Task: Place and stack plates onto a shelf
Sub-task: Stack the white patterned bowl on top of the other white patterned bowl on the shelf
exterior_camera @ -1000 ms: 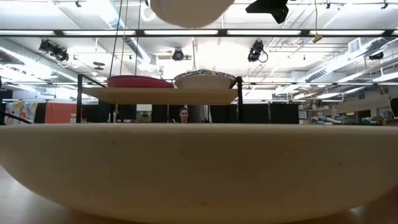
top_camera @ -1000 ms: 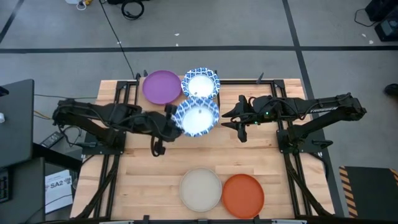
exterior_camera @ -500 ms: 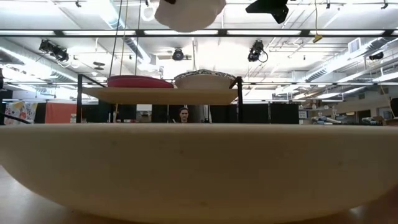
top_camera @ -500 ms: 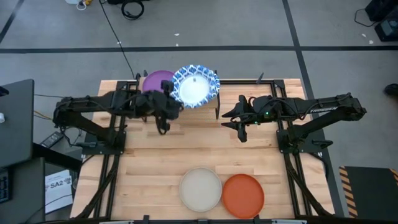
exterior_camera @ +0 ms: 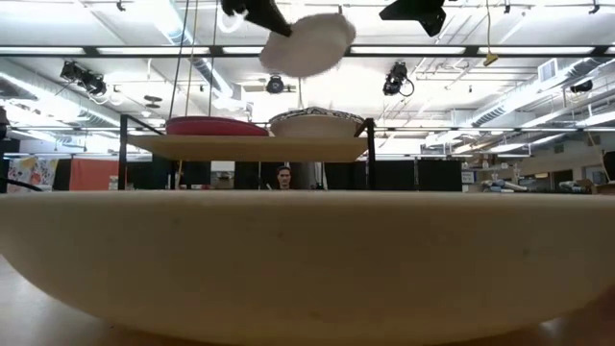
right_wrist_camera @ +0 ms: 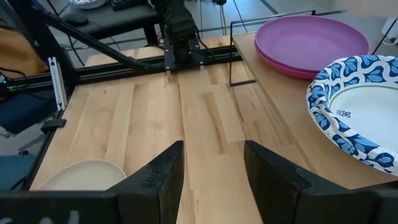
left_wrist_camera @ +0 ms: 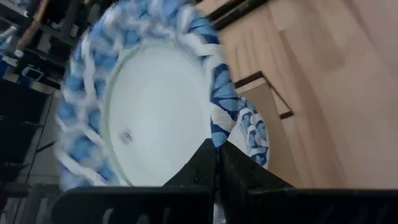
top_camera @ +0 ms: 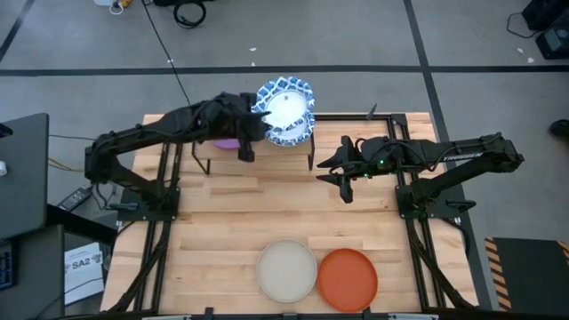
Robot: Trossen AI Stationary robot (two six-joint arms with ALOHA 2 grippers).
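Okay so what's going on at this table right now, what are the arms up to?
The left end effector is shut on the rim of a blue-patterned plate, holding it tilted above another blue-patterned plate already on the shelf. A purple plate sits beside that one on the shelf. The right end effector hangs open over the table, holding nothing. A beige plate and an orange plate wait at the table's near edge.
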